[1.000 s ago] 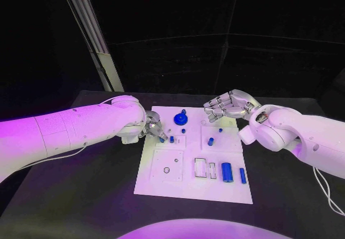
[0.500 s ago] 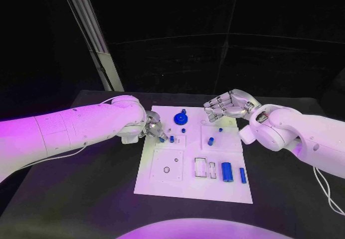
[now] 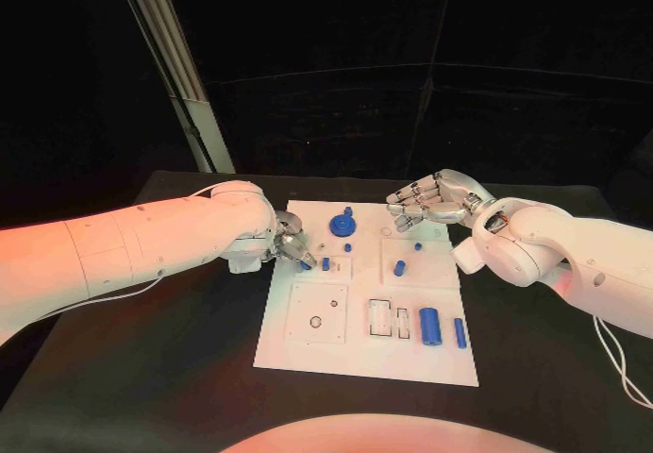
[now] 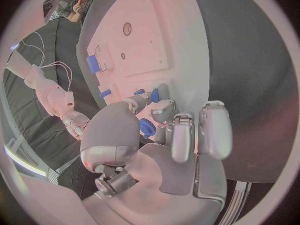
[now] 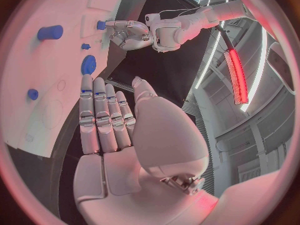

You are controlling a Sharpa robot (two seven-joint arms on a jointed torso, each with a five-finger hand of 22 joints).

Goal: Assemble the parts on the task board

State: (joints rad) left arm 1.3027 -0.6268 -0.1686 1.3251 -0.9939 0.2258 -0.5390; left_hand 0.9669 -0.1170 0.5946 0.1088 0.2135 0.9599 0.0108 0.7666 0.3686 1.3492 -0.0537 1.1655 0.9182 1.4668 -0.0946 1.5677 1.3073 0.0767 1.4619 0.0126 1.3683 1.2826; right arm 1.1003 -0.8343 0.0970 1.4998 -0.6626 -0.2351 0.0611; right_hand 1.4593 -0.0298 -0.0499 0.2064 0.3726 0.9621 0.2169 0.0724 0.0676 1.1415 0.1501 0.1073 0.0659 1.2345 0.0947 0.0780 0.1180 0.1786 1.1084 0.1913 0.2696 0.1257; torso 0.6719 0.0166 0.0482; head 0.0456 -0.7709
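One white task board lies on one black table. Blue parts visible on the board number nine: one gear, two large cylinders, and six smaller parts. Two hands are present.

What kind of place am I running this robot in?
Probably a robotics lab or demo cell: a white task board with small blue parts on a black table, dark curtained walls, and two white arms with silver hands.
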